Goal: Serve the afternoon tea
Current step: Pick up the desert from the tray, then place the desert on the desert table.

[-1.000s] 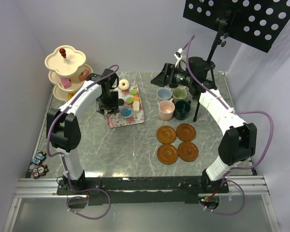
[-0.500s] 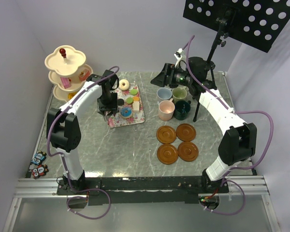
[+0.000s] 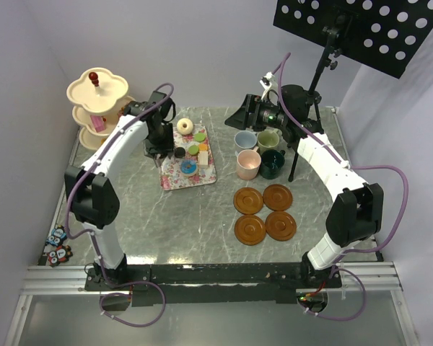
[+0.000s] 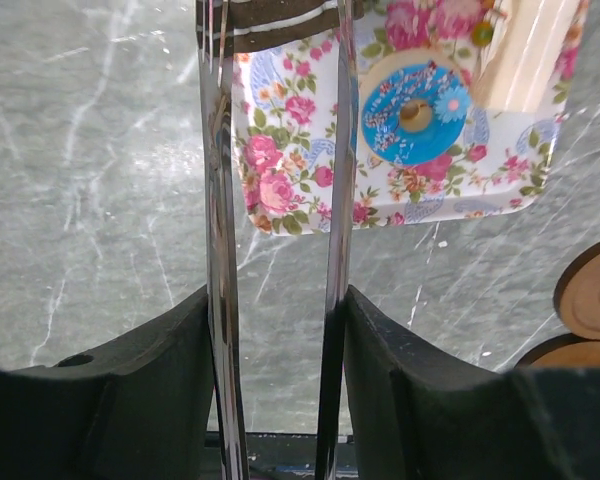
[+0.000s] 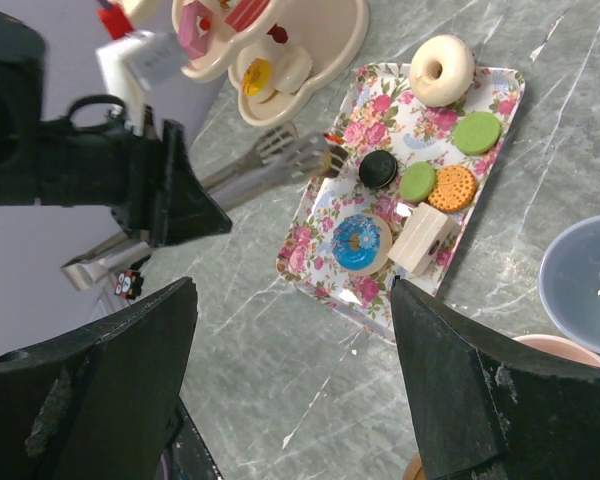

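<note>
Since earlier: left tool [image 4: 280, 400], pinching tongs [image 4: 217, 200], shifted from tray [image 3: 175, 178] toward stand [image 3: 94, 90]; right tool [image 5: 295, 380] unchanged, spread wide near mugs [image 3: 247, 164].

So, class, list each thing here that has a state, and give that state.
Left gripper: jaws shut on the metal tongs.
Right gripper: jaws open, empty.
Four mugs: upright.
Four saucers: flat, bare.
Floral tray: loaded with cakes.
Three-tier stand: upright, partly stocked.
</note>
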`<action>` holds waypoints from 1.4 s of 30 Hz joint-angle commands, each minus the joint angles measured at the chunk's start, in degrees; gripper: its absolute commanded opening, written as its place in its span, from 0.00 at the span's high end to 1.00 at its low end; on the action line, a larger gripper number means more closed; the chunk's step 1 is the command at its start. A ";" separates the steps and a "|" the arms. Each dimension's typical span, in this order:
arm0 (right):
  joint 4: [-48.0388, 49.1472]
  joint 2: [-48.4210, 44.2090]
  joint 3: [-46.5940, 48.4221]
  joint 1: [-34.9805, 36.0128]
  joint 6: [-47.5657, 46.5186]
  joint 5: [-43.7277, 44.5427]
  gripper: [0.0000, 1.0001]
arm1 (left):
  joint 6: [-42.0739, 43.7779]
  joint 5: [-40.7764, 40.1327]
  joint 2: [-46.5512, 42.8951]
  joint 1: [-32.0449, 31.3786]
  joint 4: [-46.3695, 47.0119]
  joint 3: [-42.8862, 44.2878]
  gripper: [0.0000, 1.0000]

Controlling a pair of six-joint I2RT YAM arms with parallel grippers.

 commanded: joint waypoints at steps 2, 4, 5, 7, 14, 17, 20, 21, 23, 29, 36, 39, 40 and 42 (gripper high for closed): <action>2.55 -1.30 0.19 -0.59 0.34 -1.03 0.16 | -2.19 -3.30 -6.67 2.31 -0.91 2.95 0.48; 2.46 -1.31 0.28 -0.59 0.25 -1.03 0.16 | -2.46 -4.61 -8.08 3.45 -1.09 2.86 0.48; 2.55 -1.31 0.28 -0.59 0.17 -1.03 0.16 | -2.63 -5.05 -8.95 4.24 -1.00 2.60 0.48; 2.46 -1.31 0.36 -0.59 0.16 -1.11 0.16 | -2.90 -4.62 -11.06 6.44 -0.22 1.72 0.48; 2.73 -1.39 0.01 -0.67 0.25 -1.38 0.16 | -0.44 -3.21 -13.97 14.26 0.32 2.07 0.47; 2.81 -1.48 -0.08 -0.67 0.51 -1.46 0.16 | -0.17 -2.42 -14.50 17.52 1.37 1.46 0.47; 2.82 -1.57 -0.08 -0.67 0.43 -1.46 0.16 | -0.17 -2.86 -14.59 18.58 2.42 1.98 0.47; 2.82 -1.48 0.01 -0.67 0.52 -1.46 0.16 | -0.17 -3.03 -14.41 18.75 2.69 2.42 0.47; 2.82 -1.31 0.19 -0.67 0.60 -1.64 0.16 | 0.09 -3.30 -14.06 19.19 3.21 3.12 0.47; 2.73 -1.04 0.63 -0.67 0.52 -1.73 0.16 | 0.36 -4.61 -13.10 20.42 5.50 2.77 0.47; 2.46 -0.87 0.71 -0.67 0.34 -1.64 0.16 | 0.88 -4.00 -10.90 20.42 8.75 3.56 0.47; 2.29 -0.87 0.89 -0.67 0.17 -1.55 0.16 | 1.15 -3.82 -10.11 20.42 9.54 3.48 0.47; 2.29 -0.78 0.89 -0.67 0.08 -1.55 0.16 | 1.32 -3.91 -10.11 20.42 10.07 3.30 0.46; 2.29 -0.69 0.98 -0.67 0.08 -1.73 0.16 | 1.41 -4.18 -9.84 20.42 10.25 3.30 0.44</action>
